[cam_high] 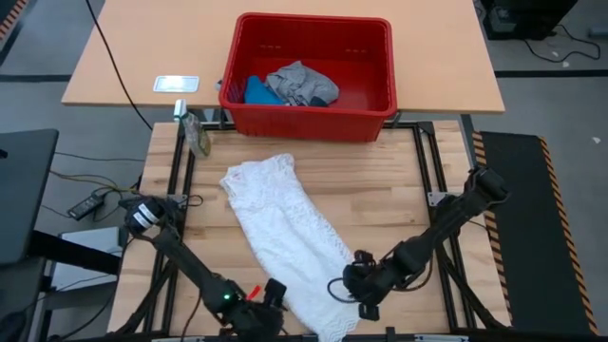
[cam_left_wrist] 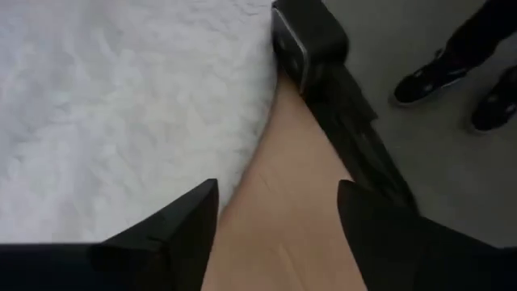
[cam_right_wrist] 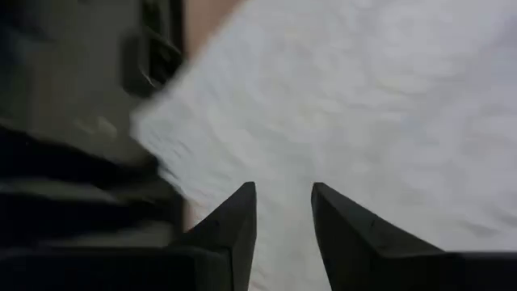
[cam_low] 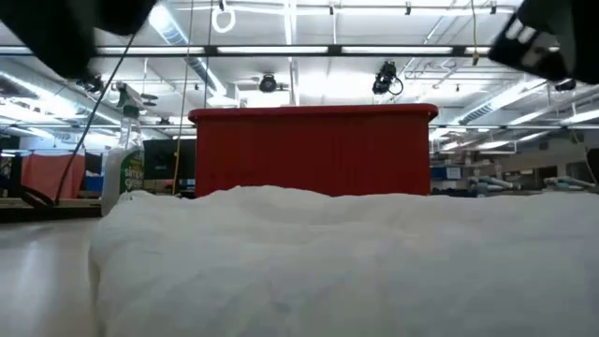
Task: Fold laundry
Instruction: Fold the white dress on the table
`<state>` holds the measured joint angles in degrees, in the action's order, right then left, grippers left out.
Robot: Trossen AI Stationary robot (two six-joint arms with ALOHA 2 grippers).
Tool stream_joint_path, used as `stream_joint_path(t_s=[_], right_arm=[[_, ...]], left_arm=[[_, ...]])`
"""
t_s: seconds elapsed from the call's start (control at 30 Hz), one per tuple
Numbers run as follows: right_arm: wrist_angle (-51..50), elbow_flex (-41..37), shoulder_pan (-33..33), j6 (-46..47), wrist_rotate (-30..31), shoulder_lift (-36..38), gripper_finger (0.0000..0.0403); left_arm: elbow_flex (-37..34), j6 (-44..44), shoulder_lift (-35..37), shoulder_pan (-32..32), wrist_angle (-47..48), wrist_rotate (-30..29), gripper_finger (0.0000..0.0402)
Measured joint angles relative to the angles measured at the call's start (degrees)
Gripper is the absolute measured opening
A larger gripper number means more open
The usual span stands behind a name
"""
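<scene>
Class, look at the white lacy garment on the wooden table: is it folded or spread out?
Spread out. The white lacy garment lies flat in one long diagonal layer on the table, no fold visible.

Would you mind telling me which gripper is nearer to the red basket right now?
Right, narrowly. The right gripper is at the white lacy garment's near right edge, the left gripper at its near left edge, slightly farther down the table from the red basket.

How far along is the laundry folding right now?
Early. The white lacy garment lies spread flat on the table, unfolded. Both the left gripper and right gripper sit at its near end. Grey and blue garments wait in the red basket.
</scene>
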<state>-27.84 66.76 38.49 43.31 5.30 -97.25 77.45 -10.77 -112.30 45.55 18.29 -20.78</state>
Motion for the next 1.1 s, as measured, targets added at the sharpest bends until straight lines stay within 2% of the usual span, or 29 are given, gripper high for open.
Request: stream_joint_path(t_s=[0.1, 0.27, 0.33, 0.6, 0.83, 0.93, 1.1], right_arm=[[-9.7, 3.4, 1.4, -10.6, 3.8, 0.0, 0.0142], [-15.7, 4.5, 3.7, -36.9, 4.2, -0.1, 0.0176], [-17.4, 4.0, 4.3, -43.3, 4.2, -0.2, 0.0192], [-18.8, -1.6, 3.9, -58.2, 4.5, -0.2, 0.0255], [-12.0, -7.6, 0.2, -68.2, 5.8, -0.2, 0.0284], [-7.5, -8.7, -1.5, -73.0, 5.6, -0.2, 0.0284], [1.6, -11.2, -4.1, -81.2, 2.8, -0.2, 0.0282]], left_arm=[[0.0, 3.8, -2.1, -0.4, -1.4, -0.7, 0.0271], [-0.1, 8.3, -4.0, -1.4, -1.5, -0.6, 0.0274], [-0.1, 8.7, -4.0, -1.9, -1.6, -0.7, 0.0274], [0.0, 10.7, -7.2, -4.5, -3.8, -1.7, 0.0274], [0.2, 13.3, -8.2, -4.7, -4.5, -0.6, 0.0272], [0.2, 11.9, -8.2, -4.8, -4.4, -0.3, 0.0258], [0.1, 10.9, -8.3, -5.3, -4.3, 0.6, 0.0212]])
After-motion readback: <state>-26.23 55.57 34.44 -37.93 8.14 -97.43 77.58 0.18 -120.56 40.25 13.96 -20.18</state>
